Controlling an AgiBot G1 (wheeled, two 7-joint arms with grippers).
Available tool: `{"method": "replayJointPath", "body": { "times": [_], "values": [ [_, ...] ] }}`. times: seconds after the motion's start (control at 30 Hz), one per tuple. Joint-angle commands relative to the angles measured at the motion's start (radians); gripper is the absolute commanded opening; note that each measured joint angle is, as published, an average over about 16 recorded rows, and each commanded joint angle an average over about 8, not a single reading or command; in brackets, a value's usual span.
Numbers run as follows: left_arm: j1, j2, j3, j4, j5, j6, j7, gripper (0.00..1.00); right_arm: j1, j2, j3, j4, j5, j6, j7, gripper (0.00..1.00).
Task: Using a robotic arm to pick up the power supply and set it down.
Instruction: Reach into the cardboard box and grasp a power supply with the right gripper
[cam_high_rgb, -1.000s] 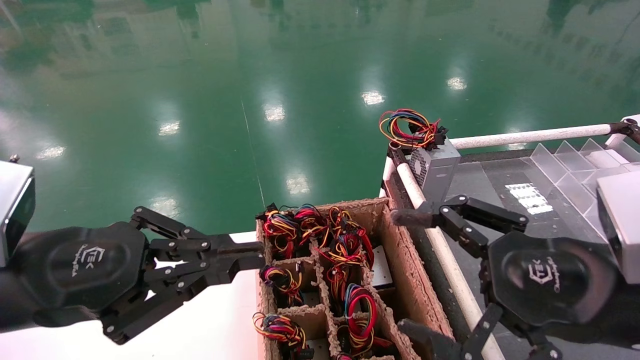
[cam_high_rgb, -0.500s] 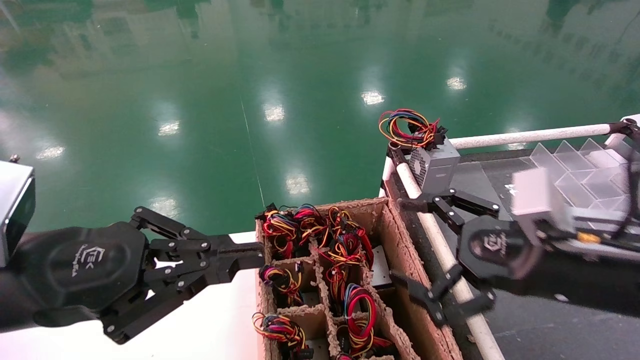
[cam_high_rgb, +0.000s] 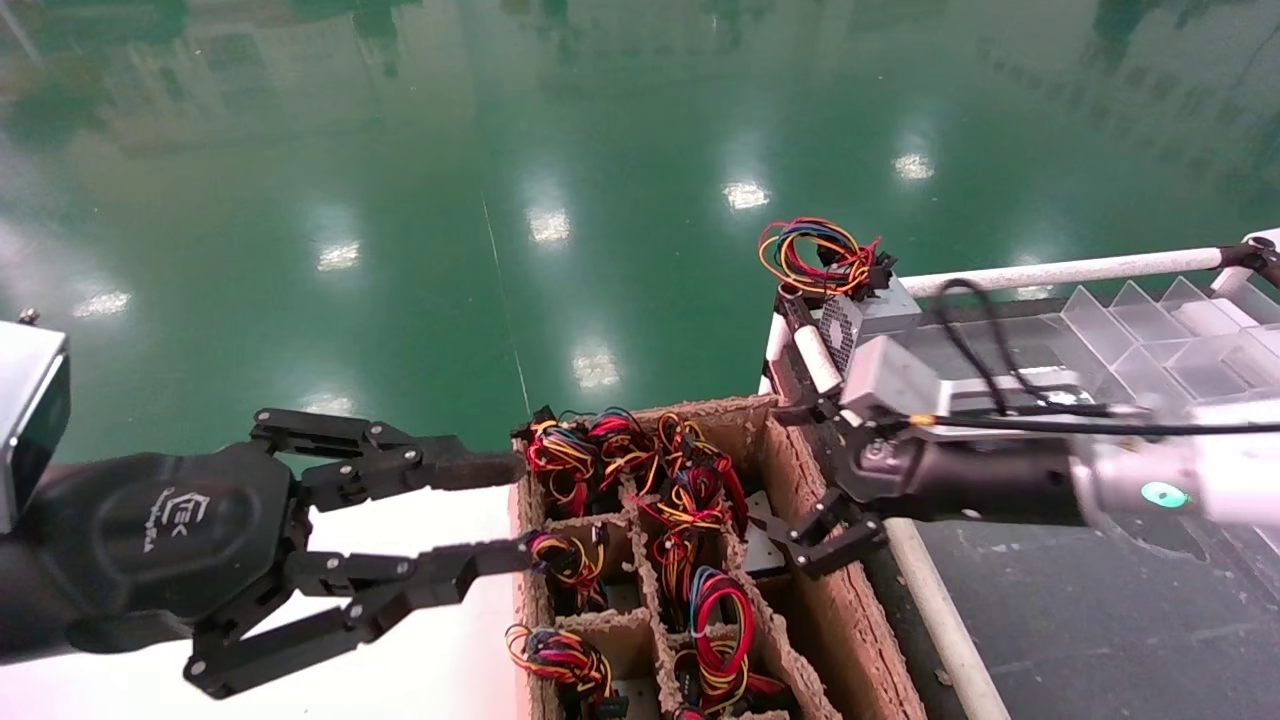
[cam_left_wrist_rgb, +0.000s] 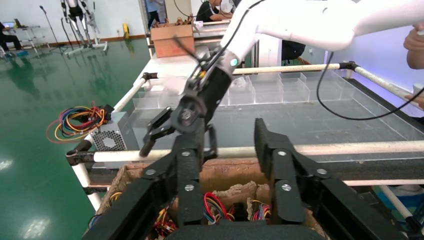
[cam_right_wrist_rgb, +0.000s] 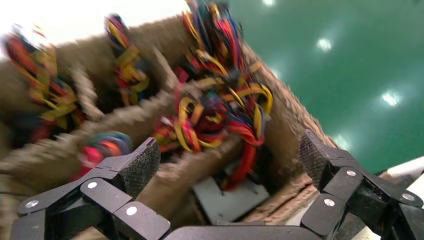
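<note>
Right gripper (cam_high_rgb: 812, 478), fingers spread wide and empty, hangs over the right edge of the cardboard divider box (cam_high_rgb: 800, 520). Left gripper (cam_high_rgb: 500, 512), fingers likewise apart and empty, reaches the box's left side. The power supply (cam_high_rgb: 762, 535) sits in a right-hand compartment beneath the right gripper.

Both grippers are black linkage claws with silver screws at the joints. The left gripper (cam_high_rgb: 505, 510) has a rounded black palm with a white logo. The right gripper (cam_high_rgb: 815, 475) sits on a black cylindrical wrist, white arm, green-lit ring, grey box and black cables.
</note>
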Motion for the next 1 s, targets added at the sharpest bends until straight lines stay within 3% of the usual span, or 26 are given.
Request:
{"method": "replayJointPath", "body": {
  "times": [0.03, 0.53, 1.0],
  "values": [
    [0.000, 0.000, 0.000, 0.000, 0.000, 0.000, 0.000, 1.00, 0.038, -0.038, -0.028, -0.050, -0.056, 0.010, -0.022, 1.00],
    [0.000, 0.000, 0.000, 0.000, 0.000, 0.000, 0.000, 1.00, 0.174, -0.214, -0.116, -0.331, -0.203, 0.041, -0.185, 1.00],
    [0.000, 0.000, 0.000, 0.000, 0.000, 0.000, 0.000, 1.00, 0.169, -0.249, -0.129, -0.352, -0.232, 0.098, -0.324, 1.00]
  ]
}}
